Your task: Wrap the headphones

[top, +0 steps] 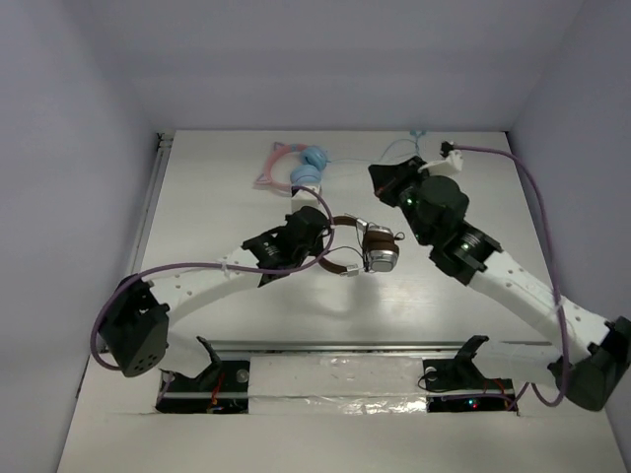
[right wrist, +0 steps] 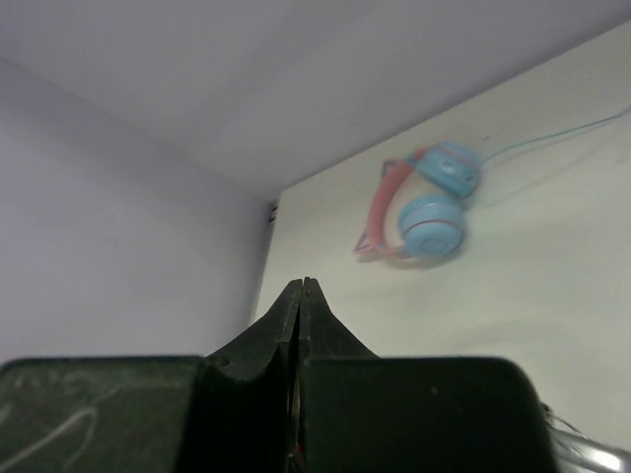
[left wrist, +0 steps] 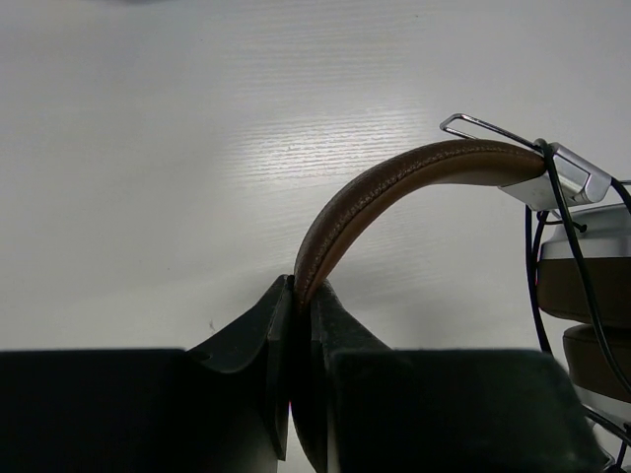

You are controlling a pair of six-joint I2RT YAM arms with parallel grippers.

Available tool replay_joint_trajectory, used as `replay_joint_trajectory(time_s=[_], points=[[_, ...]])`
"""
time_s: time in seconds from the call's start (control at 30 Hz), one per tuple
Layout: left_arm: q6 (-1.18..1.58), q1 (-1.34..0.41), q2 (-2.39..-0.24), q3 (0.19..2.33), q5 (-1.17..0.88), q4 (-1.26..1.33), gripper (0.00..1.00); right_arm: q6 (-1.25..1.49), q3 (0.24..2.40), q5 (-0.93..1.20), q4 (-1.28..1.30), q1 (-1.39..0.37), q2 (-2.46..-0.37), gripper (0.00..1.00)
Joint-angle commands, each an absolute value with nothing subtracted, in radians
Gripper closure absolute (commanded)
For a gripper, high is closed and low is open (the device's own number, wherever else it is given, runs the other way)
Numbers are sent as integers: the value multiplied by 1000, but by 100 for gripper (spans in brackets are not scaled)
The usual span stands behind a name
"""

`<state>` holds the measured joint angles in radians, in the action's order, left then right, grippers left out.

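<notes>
The headphones (top: 373,248) are held up over mid-table, with a brown headband (top: 341,221), silver earcups and a thin black cable. In the left wrist view the headband (left wrist: 394,182) arches up from my jaws to the silver earcup (left wrist: 592,236), where the black cable (left wrist: 570,212) is looped. My left gripper (left wrist: 304,286) is shut on the headband; it also shows in the top view (top: 317,225). My right gripper (right wrist: 303,286) is shut, with nothing seen between its fingers. In the top view it (top: 379,177) is raised behind the headphones.
Light blue and pink headphones (top: 304,168) with a light blue cable lie at the back of the table, also in the right wrist view (right wrist: 424,207). White walls enclose the table on the left, back and right. A metal rail (top: 335,345) runs along the near edge.
</notes>
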<state>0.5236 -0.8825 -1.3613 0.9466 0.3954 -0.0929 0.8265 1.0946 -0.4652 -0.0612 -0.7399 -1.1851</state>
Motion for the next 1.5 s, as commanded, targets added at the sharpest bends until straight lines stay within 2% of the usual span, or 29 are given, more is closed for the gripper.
replay_joint_trajectory(time_s=[0.0,0.17,0.43,0.67,0.93,1.23,1.37,1.47], points=[[505,-876,-1397,1022,377,-9,100,674,1033,-615,111,-732,-1054,100],[469,-856,-1508,1052,382,63,100,679,918,-683,250,-732,-808,100],[451,-815,-1673,1088,403,239,100,723,807,-606,364,-732,-615,100],[424,-726,-1770,1120,357,363,100,739,741,-551,364,-732,-584,100],[385,-715,-1876,1161,327,393,100,736,733,-548,351,-732,-592,100],[377,-706,-1901,1120,327,394,100,729,736,-543,324,-732,-617,92],[374,-706,-1891,1109,341,385,90,730,741,-538,330,-732,-595,85],[376,-706,-1885,1098,344,384,83,724,759,-545,345,-732,-578,83]])
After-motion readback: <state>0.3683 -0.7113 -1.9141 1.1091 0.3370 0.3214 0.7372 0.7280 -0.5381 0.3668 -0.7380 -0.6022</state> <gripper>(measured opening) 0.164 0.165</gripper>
